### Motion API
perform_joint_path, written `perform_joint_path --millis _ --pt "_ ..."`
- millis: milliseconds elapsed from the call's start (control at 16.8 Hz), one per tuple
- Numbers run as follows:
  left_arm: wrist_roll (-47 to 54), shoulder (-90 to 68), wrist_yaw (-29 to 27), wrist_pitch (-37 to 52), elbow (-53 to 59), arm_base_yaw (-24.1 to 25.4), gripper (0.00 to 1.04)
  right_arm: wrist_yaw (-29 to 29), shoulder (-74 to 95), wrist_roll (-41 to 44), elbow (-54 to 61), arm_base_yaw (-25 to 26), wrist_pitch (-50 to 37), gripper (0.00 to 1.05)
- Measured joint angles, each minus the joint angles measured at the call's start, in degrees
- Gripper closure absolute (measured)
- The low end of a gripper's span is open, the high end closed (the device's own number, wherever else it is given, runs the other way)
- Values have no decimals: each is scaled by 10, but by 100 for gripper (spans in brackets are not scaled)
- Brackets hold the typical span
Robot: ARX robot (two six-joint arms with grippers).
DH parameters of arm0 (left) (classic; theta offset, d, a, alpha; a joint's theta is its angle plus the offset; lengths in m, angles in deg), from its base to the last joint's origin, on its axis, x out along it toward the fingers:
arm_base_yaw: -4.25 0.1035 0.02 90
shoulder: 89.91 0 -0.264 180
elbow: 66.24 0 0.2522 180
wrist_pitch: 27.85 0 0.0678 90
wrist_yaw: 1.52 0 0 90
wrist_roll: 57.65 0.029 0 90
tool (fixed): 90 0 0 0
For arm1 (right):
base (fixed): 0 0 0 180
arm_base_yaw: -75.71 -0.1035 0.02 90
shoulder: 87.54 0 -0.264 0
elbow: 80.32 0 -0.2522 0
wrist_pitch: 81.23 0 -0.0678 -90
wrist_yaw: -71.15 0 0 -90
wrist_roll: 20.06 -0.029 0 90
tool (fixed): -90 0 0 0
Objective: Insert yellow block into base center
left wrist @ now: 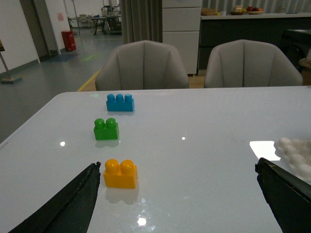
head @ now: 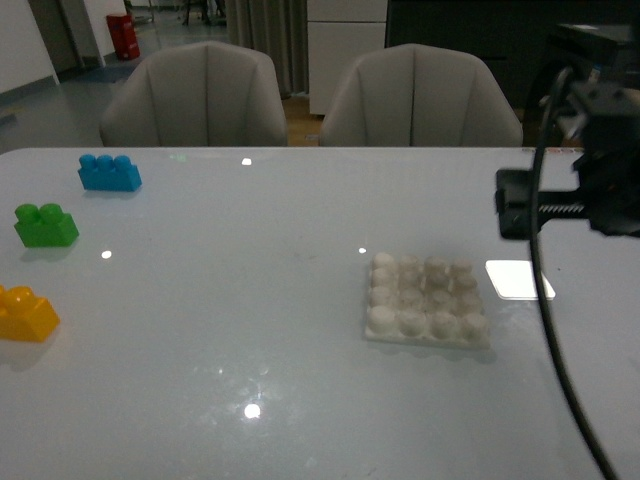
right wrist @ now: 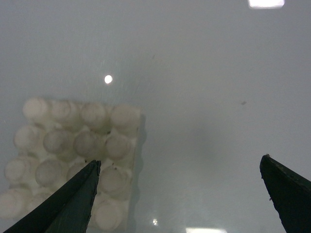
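Left gripper: the left gripper (left wrist: 177, 194) is spread wide with nothing between its dark fingers (left wrist: 73, 204), low over the table (left wrist: 194, 121).
Right gripper: the right gripper (right wrist: 177, 194) is likewise gaping and empty-handed, pointing down at the tabletop; one of its fingers (right wrist: 68, 204) overlaps the edge of the base (right wrist: 73, 155) in the right wrist view. Whether it touches cannot be told.
Right arm: the right arm (head: 605, 150) hangs above the table's right side, a black cable trailing down from it.
Yellow block: the yellow block (left wrist: 120, 174) stands upright on the table, studs up, just ahead of one left fingertip and untouched. In the front view the yellow block (head: 27, 314) sits at the far left edge, well apart from the base.
Base: the base (head: 425, 300), a white studded square, lies flat right of centre with nothing on its studs.
Other bricks: a green brick (head: 45, 225) sits beyond the yellow one and a blue brick (head: 109, 173) beyond that, all three spaced apart in a loose line.
White rectangle: a bright white rectangle (head: 518, 279) lies just beside the base, on its right.
Background: two pale chairs (head: 195, 95) face the table's far edge.
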Motion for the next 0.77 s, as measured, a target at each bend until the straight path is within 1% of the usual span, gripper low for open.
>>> perform_joint_path --millis 119,298,536,775 --pt "0 0 0 0 0 0 7 -4 73 -8 -46 -30 37 6" --pt "0 0 0 0 0 0 7 -16 129 -19 -91 -52 61 6" --pt "0 0 0 0 0 0 7 -12 157 -48 -127 -58 73 6" --pt "0 0 0 0 0 0 7 3 175 -92 -135 -58 87 6"
